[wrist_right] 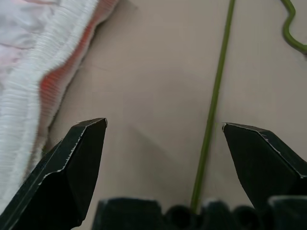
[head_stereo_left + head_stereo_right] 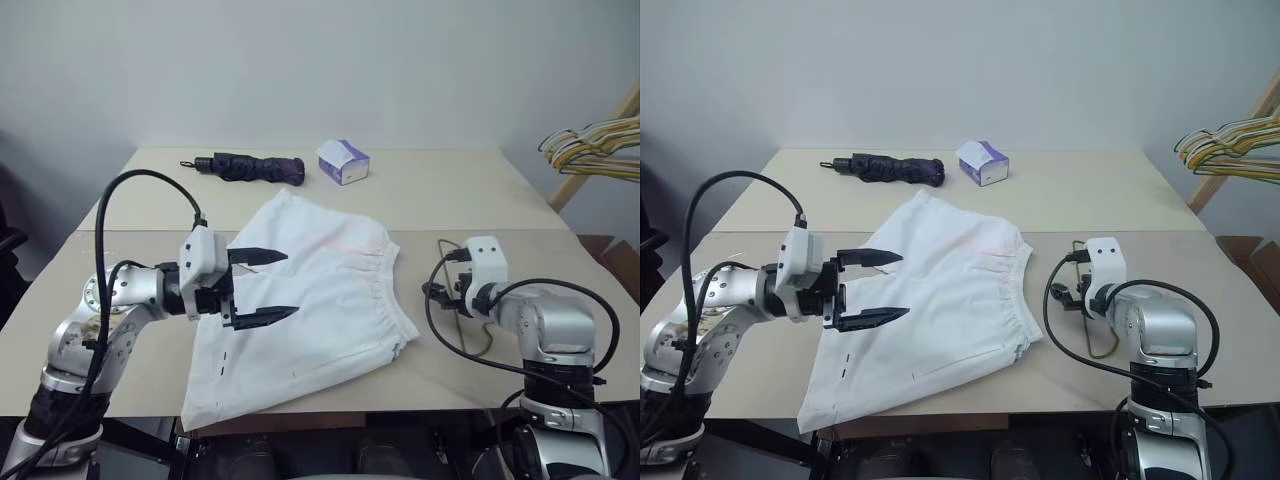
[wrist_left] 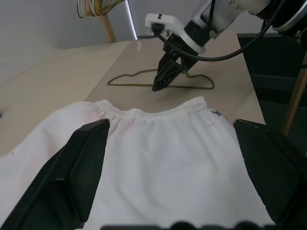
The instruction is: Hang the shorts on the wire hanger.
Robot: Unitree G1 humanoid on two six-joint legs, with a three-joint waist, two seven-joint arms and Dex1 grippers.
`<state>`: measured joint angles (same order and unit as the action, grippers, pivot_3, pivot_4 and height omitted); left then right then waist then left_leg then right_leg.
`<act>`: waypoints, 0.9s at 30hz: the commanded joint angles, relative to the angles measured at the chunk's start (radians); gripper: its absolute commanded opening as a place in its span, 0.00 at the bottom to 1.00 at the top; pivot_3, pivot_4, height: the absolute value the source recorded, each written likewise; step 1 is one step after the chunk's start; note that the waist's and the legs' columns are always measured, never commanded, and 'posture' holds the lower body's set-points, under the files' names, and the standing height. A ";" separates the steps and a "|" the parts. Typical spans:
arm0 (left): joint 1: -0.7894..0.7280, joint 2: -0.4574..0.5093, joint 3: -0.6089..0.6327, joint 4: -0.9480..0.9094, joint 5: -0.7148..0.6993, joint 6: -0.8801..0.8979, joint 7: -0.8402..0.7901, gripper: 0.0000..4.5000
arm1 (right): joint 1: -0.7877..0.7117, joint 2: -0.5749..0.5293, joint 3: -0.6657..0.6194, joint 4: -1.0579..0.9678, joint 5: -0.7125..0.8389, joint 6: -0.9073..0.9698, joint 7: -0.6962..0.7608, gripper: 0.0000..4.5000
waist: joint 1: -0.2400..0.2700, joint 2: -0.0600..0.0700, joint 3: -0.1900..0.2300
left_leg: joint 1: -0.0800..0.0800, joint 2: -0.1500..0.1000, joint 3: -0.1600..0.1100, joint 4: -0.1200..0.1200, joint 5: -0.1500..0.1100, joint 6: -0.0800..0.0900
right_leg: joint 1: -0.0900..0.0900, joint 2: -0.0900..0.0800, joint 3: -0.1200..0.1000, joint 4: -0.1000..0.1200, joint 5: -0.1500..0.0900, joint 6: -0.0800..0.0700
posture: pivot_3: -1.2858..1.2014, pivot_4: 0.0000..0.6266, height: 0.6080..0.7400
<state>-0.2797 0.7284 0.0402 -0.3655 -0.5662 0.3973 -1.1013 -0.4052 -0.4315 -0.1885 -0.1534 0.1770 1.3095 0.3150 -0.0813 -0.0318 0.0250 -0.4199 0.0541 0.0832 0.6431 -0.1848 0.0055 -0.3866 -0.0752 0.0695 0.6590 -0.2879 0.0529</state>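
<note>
A: Starting at the left, what is the left gripper doing?

B: It hovers over the leg end of the shorts with its fingers spread wide, grasping nothing. The shorts lie flat in the middle of the bench, elastic waistband toward the right.

A: How will they handle?

B: Thin, light cloth, I'd judge; limp, so it will sag and bunch wherever it isn't supported. The gathered waistband looks like the firmest place to pinch.

A: And the wire hanger?

B: Flat on the bench just beside the waistband, apart from it. Stiff but thin and lying low, so probably awkward to pick up; the hook or a corner seems best.

A: The right gripper?

B: Released too, jaws wide, tips down right at the hanger's wire, holding nothing.
</note>
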 commanded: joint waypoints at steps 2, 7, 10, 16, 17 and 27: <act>-0.035 -0.016 -0.001 -0.019 -0.011 0.001 0.020 0.99 | 0.026 -0.016 0.006 0.032 0.000 -0.034 -0.009 1.00 | -0.010 0.000 0.000 | 0.000 0.000 -0.001 0.000 0.000 0.000 | 0.000 0.000 0.000 0.000 0.000 0.000 | 0.48 0.00 1.00; -0.029 -0.014 -0.016 -0.020 0.007 -0.014 0.014 1.00 | 0.043 -0.023 0.036 0.063 0.011 -0.017 0.001 0.96 | -0.028 0.000 0.000 | 0.000 -0.001 -0.002 0.000 0.000 0.000 | 0.001 0.000 0.000 0.000 0.000 0.001 | 0.48 0.00 1.00; -0.035 -0.018 -0.016 -0.015 0.012 -0.019 0.019 1.00 | 0.054 -0.024 0.054 0.077 -0.003 -0.012 -0.013 0.81 | -0.034 0.000 0.000 | 0.000 -0.001 -0.003 0.000 0.000 0.000 | 0.001 0.000 0.000 0.000 0.000 0.001 | 0.48 0.00 1.00; -0.038 -0.026 -0.015 -0.012 0.018 -0.024 0.030 1.00 | 0.072 -0.038 0.083 0.092 -0.010 -0.038 -0.017 0.36 | -0.039 -0.005 -0.003 | 0.000 -0.001 -0.004 0.000 0.000 0.000 | 0.002 0.000 -0.001 0.000 0.000 0.001 | 0.48 0.00 1.00; -0.036 -0.027 -0.015 -0.011 0.021 -0.026 0.034 1.00 | 0.075 -0.039 0.084 0.092 -0.008 -0.043 -0.016 0.28 | -0.039 -0.005 -0.004 | 0.000 -0.001 -0.004 0.000 0.000 0.000 | 0.002 0.000 -0.001 0.000 0.000 0.001 | 0.48 0.00 1.00; -0.102 -0.130 0.006 0.038 -0.022 0.126 0.235 1.00 | 0.069 -0.039 0.088 0.041 -0.037 -0.118 -0.064 0.00 | -0.041 -0.007 -0.005 | 0.000 -0.001 -0.006 0.000 0.000 0.000 | 0.003 0.000 -0.002 -0.001 0.000 0.001 | 0.48 0.00 1.00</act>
<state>-0.3348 0.6442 0.0170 -0.3395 -0.5336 0.4389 -0.9504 -0.3405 -0.4769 -0.1116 -0.0853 0.1583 1.2250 0.2723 -0.1219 -0.0388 0.0201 -0.4196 0.0530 0.0774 0.6432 -0.1848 0.0055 -0.3840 -0.0748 0.0680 0.6582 -0.2883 0.0537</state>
